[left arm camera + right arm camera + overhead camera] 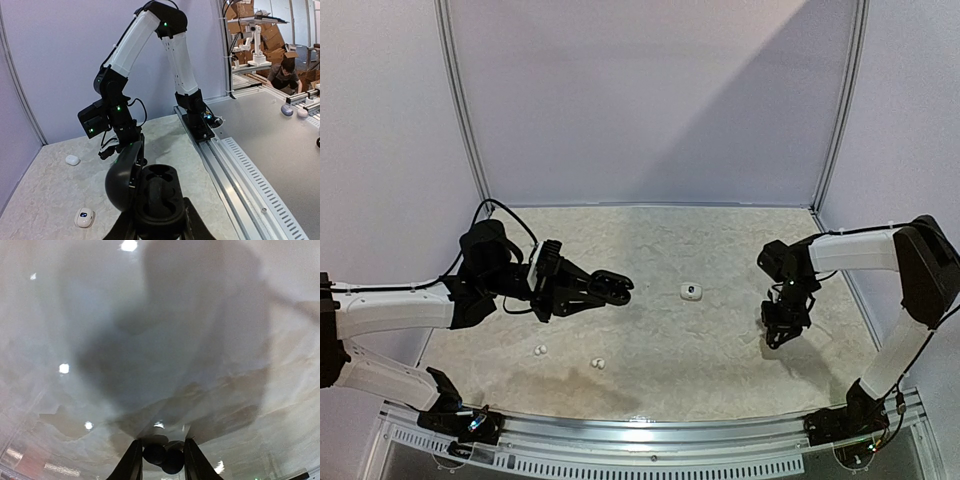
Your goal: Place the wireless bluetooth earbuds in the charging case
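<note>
My left gripper (592, 290) is shut on a black charging case (159, 197), held above the table with its lid (120, 177) swung open to the left and its two wells bare. At the right, my right gripper (779, 337) points down at the table. In the right wrist view its fingers (134, 460) press on two black earbuds (155, 454) that sit side by side between them, just over the surface. Two white earbuds (540, 350) (597, 362) lie loose near the table's front.
A white pebble-shaped case (691, 291) with a small dark window lies mid-table between the arms. A second small white rounded thing (73, 160) rests farther back near the right arm. A metal rail (650, 428) runs along the front edge, and grey walls close the back and sides.
</note>
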`<state>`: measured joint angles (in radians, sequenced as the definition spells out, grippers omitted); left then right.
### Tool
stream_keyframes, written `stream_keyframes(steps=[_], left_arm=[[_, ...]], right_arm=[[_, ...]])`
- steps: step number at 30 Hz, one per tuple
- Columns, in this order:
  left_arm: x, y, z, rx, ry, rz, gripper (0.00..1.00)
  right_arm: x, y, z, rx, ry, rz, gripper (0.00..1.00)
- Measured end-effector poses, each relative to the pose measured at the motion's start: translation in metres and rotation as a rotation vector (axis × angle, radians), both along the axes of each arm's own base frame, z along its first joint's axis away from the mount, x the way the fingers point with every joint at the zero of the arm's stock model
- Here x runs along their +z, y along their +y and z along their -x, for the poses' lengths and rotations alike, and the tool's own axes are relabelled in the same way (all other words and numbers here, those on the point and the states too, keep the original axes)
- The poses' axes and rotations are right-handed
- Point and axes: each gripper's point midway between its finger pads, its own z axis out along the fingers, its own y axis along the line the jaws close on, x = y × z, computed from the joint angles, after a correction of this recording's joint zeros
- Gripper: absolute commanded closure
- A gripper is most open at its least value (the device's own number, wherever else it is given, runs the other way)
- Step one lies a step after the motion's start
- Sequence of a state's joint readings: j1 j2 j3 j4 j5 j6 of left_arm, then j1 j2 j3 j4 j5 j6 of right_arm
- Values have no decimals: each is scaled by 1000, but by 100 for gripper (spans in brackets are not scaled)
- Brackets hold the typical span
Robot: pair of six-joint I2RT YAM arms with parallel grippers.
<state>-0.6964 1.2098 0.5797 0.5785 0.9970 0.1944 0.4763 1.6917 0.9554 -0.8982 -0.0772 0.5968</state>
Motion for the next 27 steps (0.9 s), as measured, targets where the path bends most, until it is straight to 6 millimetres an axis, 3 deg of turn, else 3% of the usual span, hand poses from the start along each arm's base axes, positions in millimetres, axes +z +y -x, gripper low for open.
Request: stream_keyframes(steps=[4,17,22,27], left_arm=[[1,0,0,0,-1,1,100],[4,2,3,-5,-30,11,100],[-1,3,10,-46,-67,-1,100],[-15,6,22,-123,-113,-35,100]], right_arm=[[1,29,2,84,-16,-61,72],[5,155,-11,531,-75,-179,71],[5,173,-3,670,-59,-178,71],[5,178,-1,774,-31,-176,71]])
